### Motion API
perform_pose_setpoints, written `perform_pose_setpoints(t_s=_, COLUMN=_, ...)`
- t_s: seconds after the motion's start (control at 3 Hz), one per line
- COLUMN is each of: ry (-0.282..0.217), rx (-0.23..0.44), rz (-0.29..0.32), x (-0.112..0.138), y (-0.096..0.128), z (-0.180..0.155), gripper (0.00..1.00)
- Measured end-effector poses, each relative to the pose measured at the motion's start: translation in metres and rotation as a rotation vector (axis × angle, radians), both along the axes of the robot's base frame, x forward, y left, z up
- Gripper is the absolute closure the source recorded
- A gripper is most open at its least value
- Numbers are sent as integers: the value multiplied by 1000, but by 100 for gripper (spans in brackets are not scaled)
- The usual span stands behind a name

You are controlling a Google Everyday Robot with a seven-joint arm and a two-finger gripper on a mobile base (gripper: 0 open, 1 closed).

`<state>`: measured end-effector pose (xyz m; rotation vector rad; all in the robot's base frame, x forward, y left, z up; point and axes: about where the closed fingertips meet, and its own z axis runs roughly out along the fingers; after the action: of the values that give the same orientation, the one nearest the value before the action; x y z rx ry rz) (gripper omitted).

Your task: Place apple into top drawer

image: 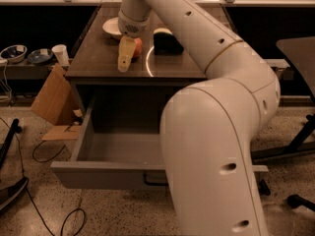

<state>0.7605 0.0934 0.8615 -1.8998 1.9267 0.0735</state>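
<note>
The apple (138, 47) is a small red-orange fruit on the dark tabletop (98, 65), near its middle. My gripper (126, 54) reaches down toward the tabletop right against the apple's left side and covers part of it. The top drawer (120, 149) is pulled out wide below the tabletop and looks empty inside. Its front panel (98, 173) faces me. The dark handle (153, 182) is partly hidden behind my arm (216, 146).
A cream-white bowl (111, 27) sits behind the gripper. A dark block sponge with a yellow top (167, 41) lies right of the apple. A cardboard piece (51, 100) leans at the cabinet's left. A cup (60, 54) and bowls stand on a low shelf. Cables lie on the floor.
</note>
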Motion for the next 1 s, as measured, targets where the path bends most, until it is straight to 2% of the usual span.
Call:
perform_pose_setpoints(t_s=0.33, ry=18, rx=-8, rz=-10, x=3, y=-6, z=-5, gripper=18)
perform_pose_setpoints(t_s=1.0, ry=26, rx=-6, rz=-12, x=4, y=-14, z=-2, gripper=65)
